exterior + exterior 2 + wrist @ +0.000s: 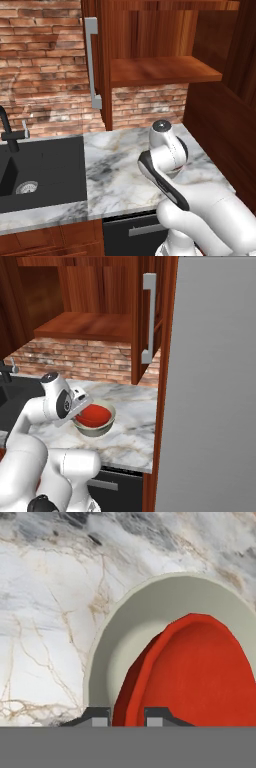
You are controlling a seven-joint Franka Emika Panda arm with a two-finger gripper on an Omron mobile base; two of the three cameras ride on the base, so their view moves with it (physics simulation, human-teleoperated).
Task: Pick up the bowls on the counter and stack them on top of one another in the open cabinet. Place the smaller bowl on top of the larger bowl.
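Note:
The smaller bowl (200,672), glossy red, lies inside the larger bowl (135,622), whose cream inside rings it. Both rest on the marble counter (45,612). My gripper (128,718) is shut on the near rim of the red bowl, one fingertip (99,717) outside the rim and the other inside. From the right base view, the smaller bowl (94,415) sits in the larger bowl (97,429) around the middle of the counter's (132,401) depth, with my hand right over its left side. Above stands the open cabinet (85,326) with its bare shelf (165,70).
The cabinet door with its long grey handle (91,62) hangs open left of the shelf. A black sink (40,170) with a dark faucet (7,130) lies to the left. A tall grey panel (215,381) walls off the right. Brick wall behind.

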